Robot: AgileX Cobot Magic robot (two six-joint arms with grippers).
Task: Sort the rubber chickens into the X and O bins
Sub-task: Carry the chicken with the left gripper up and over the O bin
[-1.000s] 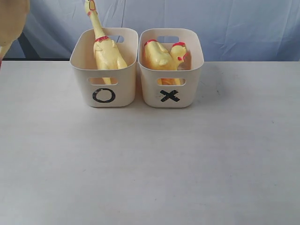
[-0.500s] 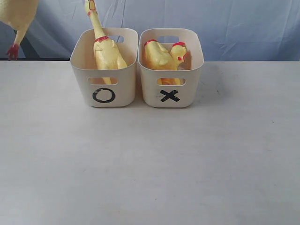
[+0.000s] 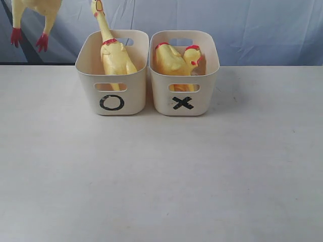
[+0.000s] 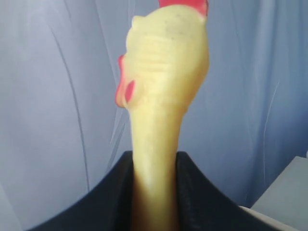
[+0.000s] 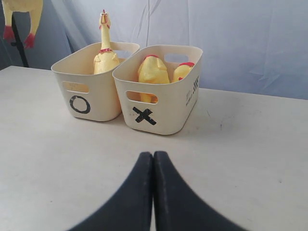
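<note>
My left gripper (image 4: 155,166) is shut on the neck of a yellow rubber chicken (image 4: 161,91), whose head with its red comb rises above the jaws. In the exterior view that chicken (image 3: 43,6) hangs at the top left, red feet dangling, left of the O bin (image 3: 132,103) and higher than it. One long-necked chicken (image 3: 116,58) stands in the O bin. Two chickens (image 3: 170,60) lie in the X bin (image 3: 162,103). My right gripper (image 5: 153,161) is shut and empty, well above the table in front of the X bin (image 5: 166,113).
The two bins stand side by side, touching, at the back of the white table (image 3: 161,176). A wrinkled blue cloth backdrop (image 3: 262,30) hangs behind them. A dark stand (image 5: 18,43) rises at the table's far left corner.
The held chicken has swung rightward toward the O bin; both its legs and red feet now show at the top left of the exterior view. The right gripper has not moved.
</note>
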